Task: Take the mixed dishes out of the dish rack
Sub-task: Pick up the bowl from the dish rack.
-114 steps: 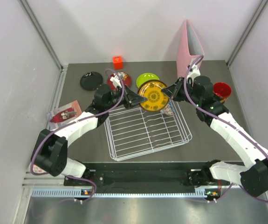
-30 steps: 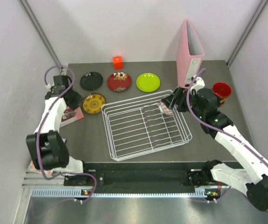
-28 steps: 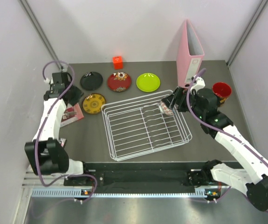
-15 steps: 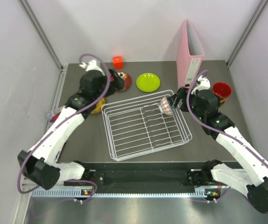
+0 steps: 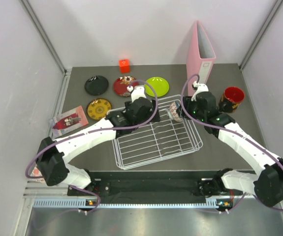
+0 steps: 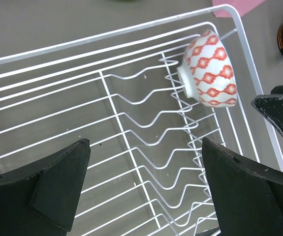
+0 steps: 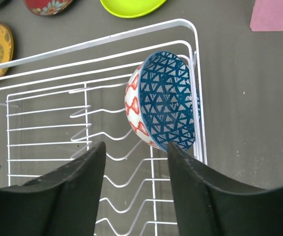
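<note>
- L gripper: jaws wide, empty, over rack;
- R gripper: jaws half-open, close to bowl standing on edge in rack;
- pink binder: label too small to read.

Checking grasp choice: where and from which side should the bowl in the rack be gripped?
Probably its upper rim, from above: the bowl stands on edge at the right wall of the rack, opening facing right, so a finger fits each side.
</note>
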Robot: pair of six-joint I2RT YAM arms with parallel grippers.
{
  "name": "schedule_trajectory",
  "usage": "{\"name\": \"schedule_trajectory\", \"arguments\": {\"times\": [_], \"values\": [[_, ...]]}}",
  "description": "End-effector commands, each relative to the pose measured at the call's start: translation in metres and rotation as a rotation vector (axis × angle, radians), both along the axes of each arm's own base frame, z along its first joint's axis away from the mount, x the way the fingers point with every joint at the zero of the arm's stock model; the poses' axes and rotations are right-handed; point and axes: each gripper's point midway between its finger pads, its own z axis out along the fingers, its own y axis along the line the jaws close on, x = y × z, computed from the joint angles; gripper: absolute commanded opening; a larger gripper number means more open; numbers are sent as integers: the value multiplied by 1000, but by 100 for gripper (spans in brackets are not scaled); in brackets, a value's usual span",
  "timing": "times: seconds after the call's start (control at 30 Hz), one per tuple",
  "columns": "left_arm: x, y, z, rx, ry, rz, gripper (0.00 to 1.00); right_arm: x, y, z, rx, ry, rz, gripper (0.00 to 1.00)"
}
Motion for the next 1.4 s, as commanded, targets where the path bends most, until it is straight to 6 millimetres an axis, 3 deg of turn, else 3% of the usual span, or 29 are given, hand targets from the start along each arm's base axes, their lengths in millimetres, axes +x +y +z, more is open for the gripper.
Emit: {"name": "schedule_trajectory", "arguments": {"times": [0.0,0.07,0.13,0.47,0.53,0.73,0.83,1.1,1.37], "values": [[-3,12,27,-88,-77,21,99,12,16,22,14,-70,59,50],[-6,12,40,-127,-111,3,99,14,21,17,19,-56,82,49],[-9,14,40,-135,-116,-7,99,17,26,8,19,-36,97,48],[-14,11,24,-109,-90,-47,99,43,37,-18,-5,11,90,48],[-14,12,24,-103,-94,-49,99,44,37,-23,-17,20,91,43],[-15,14,20,-95,-93,-53,99,41,35,-32,-28,32,90,15],[-15,14,18,-95,-94,-57,99,40,33,-28,-28,24,87,0],[-13,15,16,-98,-109,-46,99,35,30,-2,-23,-30,99,0],[-11,16,18,-95,-123,-43,99,25,25,43,6,-98,98,0]]}}
